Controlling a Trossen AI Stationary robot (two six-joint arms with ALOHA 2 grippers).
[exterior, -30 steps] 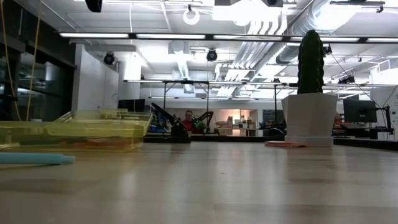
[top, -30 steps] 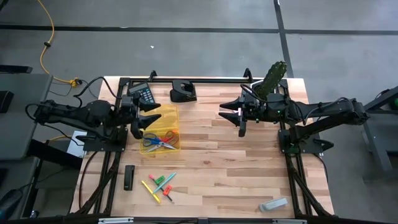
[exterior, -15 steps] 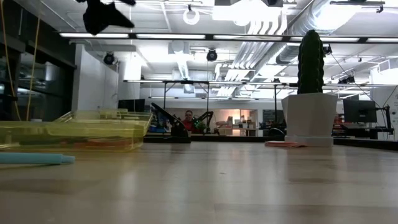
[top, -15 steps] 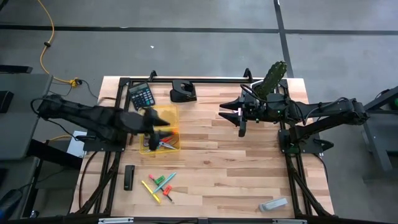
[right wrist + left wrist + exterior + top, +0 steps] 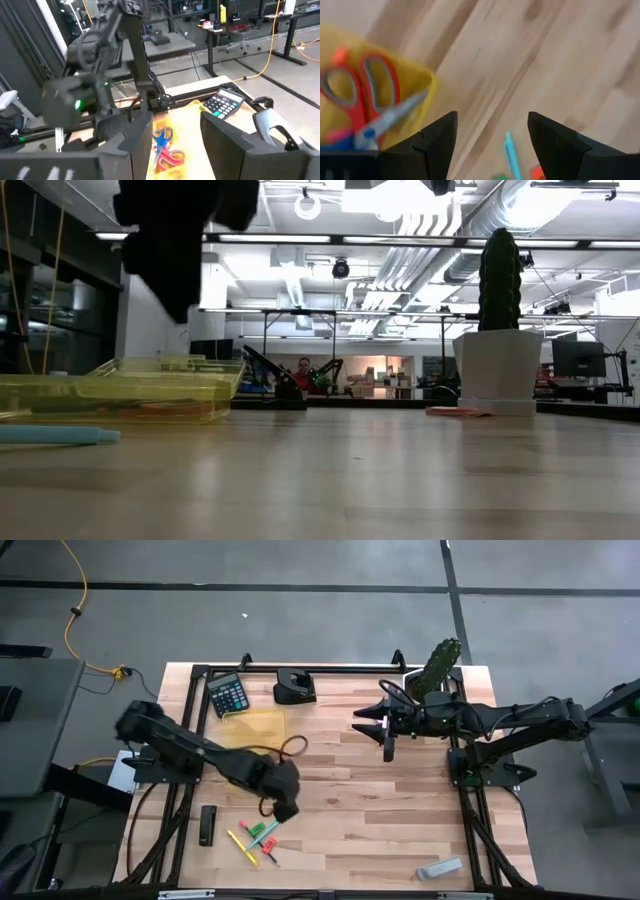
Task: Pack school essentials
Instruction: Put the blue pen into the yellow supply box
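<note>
Thin yellow and teal pens (image 5: 256, 836) and small green and red things lie loose on the wooden table near its front edge. The teal pen also shows in the left wrist view (image 5: 510, 156). Red-handled and blue-handled scissors (image 5: 362, 102) lie in a yellow tray (image 5: 256, 724). My left gripper (image 5: 276, 808) is open and empty, above the table between the tray and the pens. It also shows in the left wrist view (image 5: 492, 120). My right gripper (image 5: 387, 738) is open and empty, held above the table's right half. It also shows in the right wrist view (image 5: 175, 120).
A calculator (image 5: 229, 693) and a black holder (image 5: 295, 690) sit at the far edge. A cactus in a white pot (image 5: 497, 330) stands at the far right, with a flat pink thing (image 5: 456, 412) beside it. A black bar (image 5: 207, 825) and a grey block (image 5: 440, 868) lie near the front.
My left gripper has swung from above the yellow tray toward the table's near edge and to the right. It now hangs beyond the tray's near right corner, close to the loose pens. It has also come lower, into the low view.
</note>
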